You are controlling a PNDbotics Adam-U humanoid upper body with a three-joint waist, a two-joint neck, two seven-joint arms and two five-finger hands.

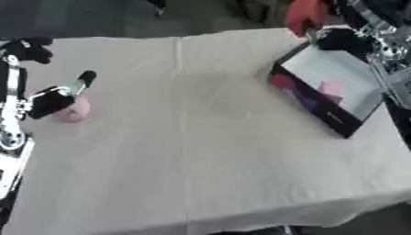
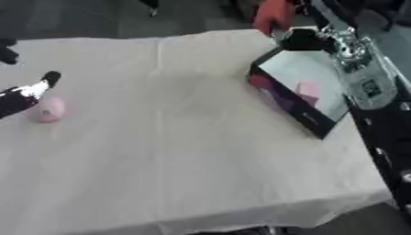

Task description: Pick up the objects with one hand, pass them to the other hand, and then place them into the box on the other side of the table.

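A small pink round object (image 1: 74, 113) lies on the white tablecloth near the table's left edge. My left hand (image 1: 50, 103) comes in from the left and sits right at the object's upper left side, with one finger (image 1: 83, 79) sticking out straight past it; nothing is held. A dark open box (image 1: 347, 123) with a pale inside stands tilted at the right, and a pink thing (image 1: 330, 88) lies in it. My right hand (image 2: 303, 41) is a dark shape over the box's far corner.
The cloth-covered table (image 1: 201, 137) stretches wide between the pink object and the box. A red-orange shape (image 1: 305, 13) shows beyond the far edge above the box. My right arm (image 2: 365, 87) runs along the table's right side. A black part (image 1: 29, 48) sits at the far left.
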